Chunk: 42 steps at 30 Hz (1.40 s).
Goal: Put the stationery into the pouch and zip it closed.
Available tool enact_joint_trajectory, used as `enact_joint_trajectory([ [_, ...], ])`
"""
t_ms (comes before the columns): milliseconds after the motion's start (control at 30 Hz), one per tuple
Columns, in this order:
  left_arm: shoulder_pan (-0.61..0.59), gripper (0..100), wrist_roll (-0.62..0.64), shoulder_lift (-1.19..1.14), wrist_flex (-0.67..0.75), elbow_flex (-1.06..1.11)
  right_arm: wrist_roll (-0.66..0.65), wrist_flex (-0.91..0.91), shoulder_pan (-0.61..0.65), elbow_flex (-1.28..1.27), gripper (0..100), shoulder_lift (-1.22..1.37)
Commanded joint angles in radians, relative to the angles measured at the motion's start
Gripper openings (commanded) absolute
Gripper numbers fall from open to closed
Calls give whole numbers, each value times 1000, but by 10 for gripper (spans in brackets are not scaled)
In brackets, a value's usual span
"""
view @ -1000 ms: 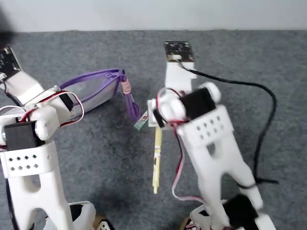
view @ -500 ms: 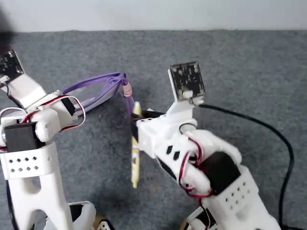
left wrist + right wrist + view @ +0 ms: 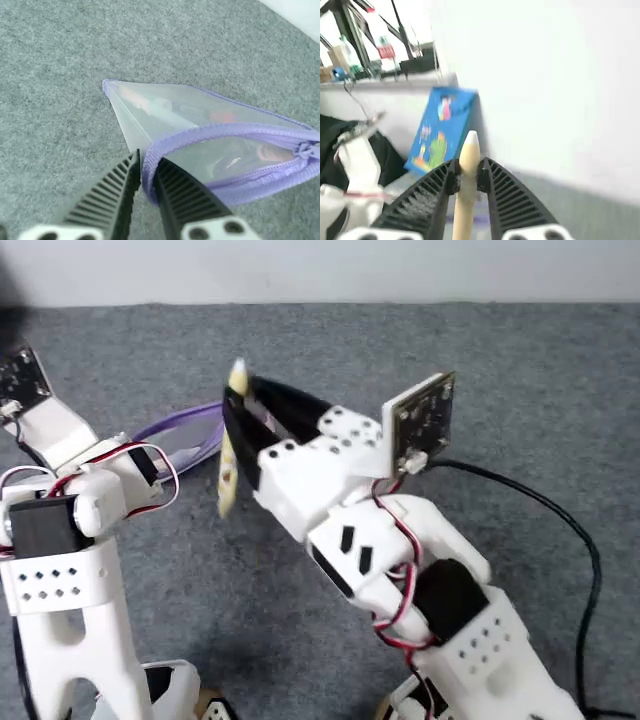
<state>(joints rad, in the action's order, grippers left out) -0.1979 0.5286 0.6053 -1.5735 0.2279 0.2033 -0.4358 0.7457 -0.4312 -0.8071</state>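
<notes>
The pouch point(image 3: 200, 125) is translucent with a purple zipper, lies on the grey mat and has a few pinkish items inside. My left gripper point(image 3: 146, 162) is shut on its purple zipper edge near one end. In the high view the pouch point(image 3: 175, 427) peeks out between the two arms. My right gripper point(image 3: 468, 170) is shut on a cream pen point(image 3: 468, 150) whose tip sticks out past the fingers. From above, the pen point(image 3: 228, 465) hangs in the air, steeply tilted, just right of the pouch's visible part, with the right gripper point(image 3: 236, 415) raised off the mat.
A black cable point(image 3: 540, 510) runs across the mat behind the right arm. The left arm point(image 3: 70, 500) stands at the left edge. A white wall point(image 3: 320, 270) borders the far side of the mat. A blue box point(image 3: 442, 130) shows far off in the right wrist view.
The right arm has lifted the pen off the mat and swung it up and to the left, towards the pouch. The left gripper keeps its hold on the pouch.
</notes>
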Motion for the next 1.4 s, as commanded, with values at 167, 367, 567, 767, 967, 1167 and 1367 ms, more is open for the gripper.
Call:
enact_joint_trajectory([
  [167,2,11,9,-3,-3,-35,-221,340,96,5,8,140],
  [367,-2,11,9,-3,-3,-35,-322,532,108,5,8,280],
  [567,-3,11,9,-3,-2,-35,-333,570,110,-29,8,355],
  [767,-3,11,9,-3,-2,-38,-331,562,108,-107,8,338],
  [967,-3,11,9,-3,0,-38,-330,501,107,-204,13,286],
  [1167,-3,11,9,-5,0,-38,-175,254,104,-207,125,222],
  [1367,-3,11,9,-5,0,-38,-169,174,104,-206,166,197],
])
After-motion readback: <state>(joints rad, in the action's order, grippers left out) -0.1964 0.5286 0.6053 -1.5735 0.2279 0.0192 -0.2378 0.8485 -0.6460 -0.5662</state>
